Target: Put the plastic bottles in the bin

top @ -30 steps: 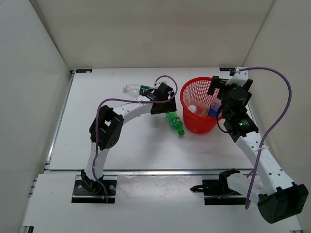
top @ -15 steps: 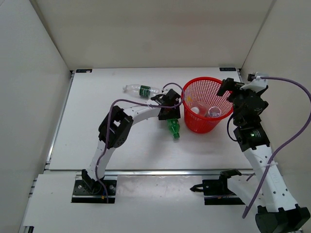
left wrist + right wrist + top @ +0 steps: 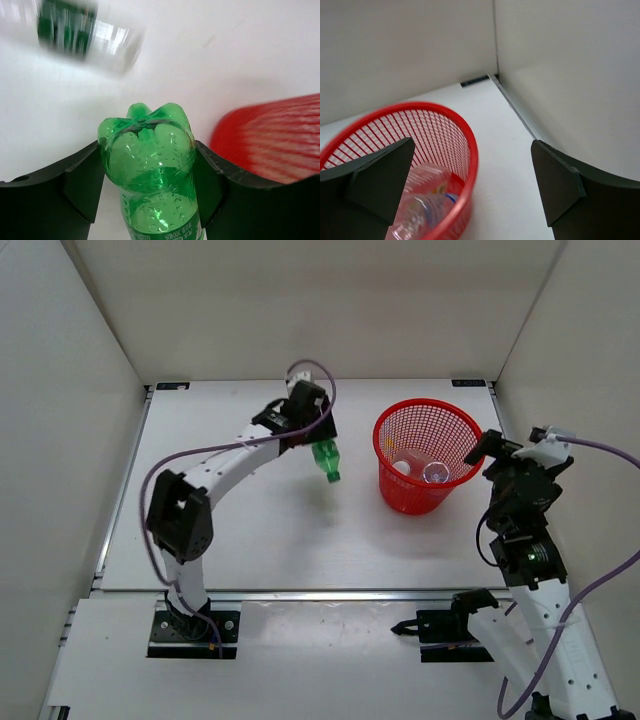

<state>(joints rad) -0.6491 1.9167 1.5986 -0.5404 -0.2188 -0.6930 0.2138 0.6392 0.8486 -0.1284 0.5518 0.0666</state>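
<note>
Left of the bin, my left jaws clamped the green bottle near its base (right jaws gaped, empty).

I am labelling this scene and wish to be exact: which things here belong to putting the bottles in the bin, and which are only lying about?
Of the job:
- green bottle, clamped in the left gripper
- blurred bottle with dark-green label
- red bin
- two clear bottles inside it

Only there:
- purple cables
- black corner brackets
</note>
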